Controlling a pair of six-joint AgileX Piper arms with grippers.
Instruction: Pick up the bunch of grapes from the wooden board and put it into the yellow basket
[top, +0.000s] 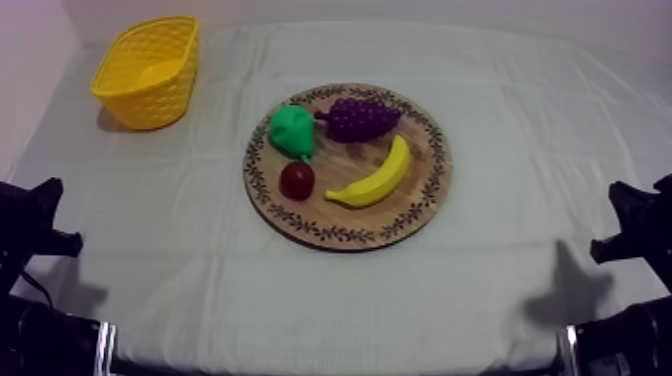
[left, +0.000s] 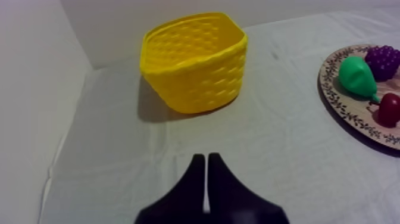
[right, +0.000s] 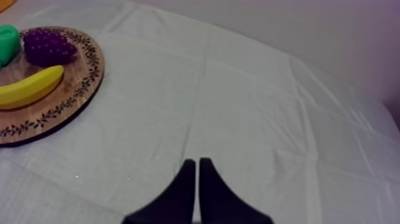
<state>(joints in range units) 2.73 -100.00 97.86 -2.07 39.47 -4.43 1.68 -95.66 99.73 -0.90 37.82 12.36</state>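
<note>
Your left gripper (left: 206, 156), 2 fingers pressed together on nothing, hovers above the left side of the cloth (left: 286, 137), with bare room ahead up to the yellow basket (left: 193, 62). Your right gripper (right: 197, 161), likewise closed and empty, faces open cloth beside the wooden board (top: 345, 238). The bunch of grapes (top: 360, 118) lies on the board's far part, well apart from both grippers, just beside the pear (top: 292, 130) and near the banana (top: 380, 175). Its long axis runs side to side, stem end toward the pear.

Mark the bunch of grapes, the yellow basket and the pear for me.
bunch of grapes (top: 358, 118): top view, middle of the cluster.
yellow basket (top: 150, 102): top view, its near outer wall.
pear (top: 292, 130): top view, its green body.
</note>
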